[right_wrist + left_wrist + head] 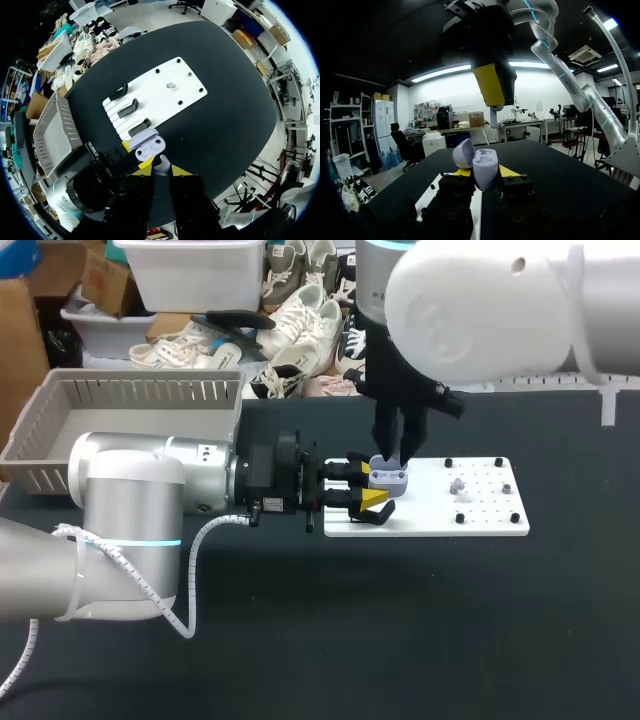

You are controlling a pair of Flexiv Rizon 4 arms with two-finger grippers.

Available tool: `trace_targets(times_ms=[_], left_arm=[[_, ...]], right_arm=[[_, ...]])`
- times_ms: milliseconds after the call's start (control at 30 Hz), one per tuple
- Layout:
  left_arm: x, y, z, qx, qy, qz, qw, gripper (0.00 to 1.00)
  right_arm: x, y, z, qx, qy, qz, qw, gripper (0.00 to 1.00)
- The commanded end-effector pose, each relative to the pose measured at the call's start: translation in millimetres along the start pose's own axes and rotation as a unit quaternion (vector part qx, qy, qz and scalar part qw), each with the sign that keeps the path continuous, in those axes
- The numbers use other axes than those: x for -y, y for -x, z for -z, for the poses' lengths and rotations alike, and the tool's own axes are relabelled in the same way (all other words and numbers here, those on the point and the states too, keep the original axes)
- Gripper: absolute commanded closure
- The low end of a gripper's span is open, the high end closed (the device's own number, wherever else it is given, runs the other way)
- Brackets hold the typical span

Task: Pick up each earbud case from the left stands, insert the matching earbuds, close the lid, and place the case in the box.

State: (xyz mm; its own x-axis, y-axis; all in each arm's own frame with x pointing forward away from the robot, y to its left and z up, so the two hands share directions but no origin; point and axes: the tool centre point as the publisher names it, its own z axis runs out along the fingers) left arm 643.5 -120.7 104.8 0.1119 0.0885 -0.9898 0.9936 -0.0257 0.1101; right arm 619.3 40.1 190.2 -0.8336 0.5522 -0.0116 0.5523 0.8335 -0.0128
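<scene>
Insert step: left gripper (364, 486) clamped on the open case (388, 477) over the white board (480, 520) near its left edge, right gripper (157, 171) pinching an earbud (161, 166) just above it; next, probably, lower it aligned into the matching socket.

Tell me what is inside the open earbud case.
Two wells show in the earbud case, both apparently empty. An earbud is held in the right gripper, outside the case. The wells' bottoms cannot be seen.
</scene>
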Motion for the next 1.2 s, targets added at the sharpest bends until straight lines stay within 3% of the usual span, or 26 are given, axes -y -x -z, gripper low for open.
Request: trace_targets(times_ms=[33,1200], left_arm=[[0.0,-0.6,0,0.001,0.001,0.0,1.0,1.0],[0.0,-0.6,0,0.001,0.001,0.0,1.0,1.0]], right_arm=[[-8,3,0,-0.002,-0.014,0.0,1.0,1.0],[-7,8,-22,0.005,-0.044,-0.005,0.999,1.0]])
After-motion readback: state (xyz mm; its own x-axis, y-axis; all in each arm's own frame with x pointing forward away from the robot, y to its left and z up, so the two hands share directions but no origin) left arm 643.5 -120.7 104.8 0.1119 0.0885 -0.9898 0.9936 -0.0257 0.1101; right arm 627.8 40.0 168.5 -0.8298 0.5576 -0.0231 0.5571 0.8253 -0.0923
